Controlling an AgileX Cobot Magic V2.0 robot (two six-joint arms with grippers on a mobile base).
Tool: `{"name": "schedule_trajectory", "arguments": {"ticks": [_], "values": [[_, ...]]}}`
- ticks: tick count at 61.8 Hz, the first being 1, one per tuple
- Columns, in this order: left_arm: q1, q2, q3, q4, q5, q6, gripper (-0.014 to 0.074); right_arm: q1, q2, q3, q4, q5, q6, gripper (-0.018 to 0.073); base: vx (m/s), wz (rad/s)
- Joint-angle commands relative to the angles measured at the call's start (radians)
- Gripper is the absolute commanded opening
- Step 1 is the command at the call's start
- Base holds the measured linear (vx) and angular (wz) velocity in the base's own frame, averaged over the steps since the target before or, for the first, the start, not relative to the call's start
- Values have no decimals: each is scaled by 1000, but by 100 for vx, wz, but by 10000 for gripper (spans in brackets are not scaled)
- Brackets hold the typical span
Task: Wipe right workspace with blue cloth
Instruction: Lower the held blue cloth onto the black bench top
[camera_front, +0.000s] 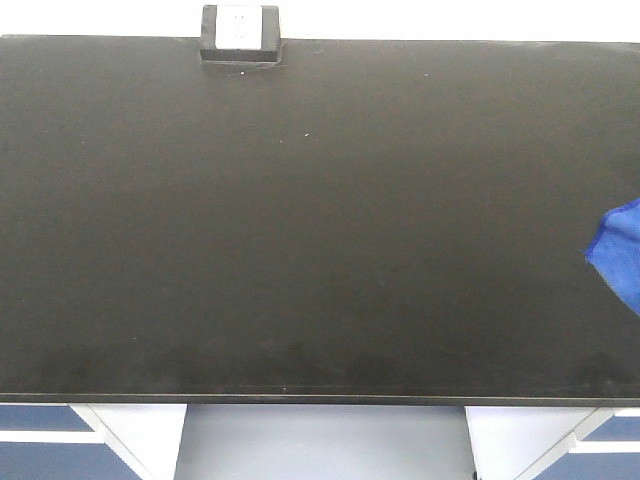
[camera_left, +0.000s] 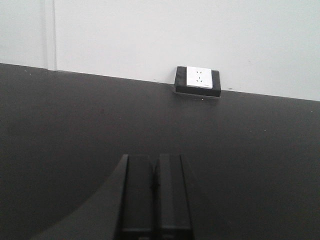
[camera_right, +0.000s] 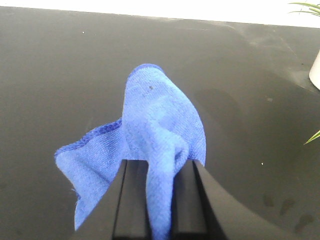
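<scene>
Folds of nubby blue cloth (camera_right: 160, 112) bunch in right tool (camera_right: 160, 167).

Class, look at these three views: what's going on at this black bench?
The right tool is shut on a blue cloth at the right side of the black benchtop. The left tool is shut and empty, facing a socket box at the back edge. Whether the cloth touches the surface is unclear.

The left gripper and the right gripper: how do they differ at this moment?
The left gripper is empty; the right gripper holds the cloth. The left gripper's fingers meet; the right gripper's are apart, with cloth between them. Both are black, over the black table.
</scene>
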Motion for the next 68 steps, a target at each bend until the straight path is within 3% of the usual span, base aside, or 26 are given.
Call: {"name": "schedule_trajectory", "arguments": {"ticks": [1,42,57,68], "values": [[-1,-15,31,-6,-81,-8,-6,2,-5,-27,-14,-73,-9,0,1,-1],[-1,-15,31,-6,-81,-8,-6,2,-5,-27,-14,-73,-9,0,0,0],[-1,-15,31,-6,-81,-8,-6,2,-4,-27,-4,-144,0,0,0,0],[-1,-15,31,-6,-81,-8,-6,2,107,-27,5,-132,-2,0,0,0]]}}
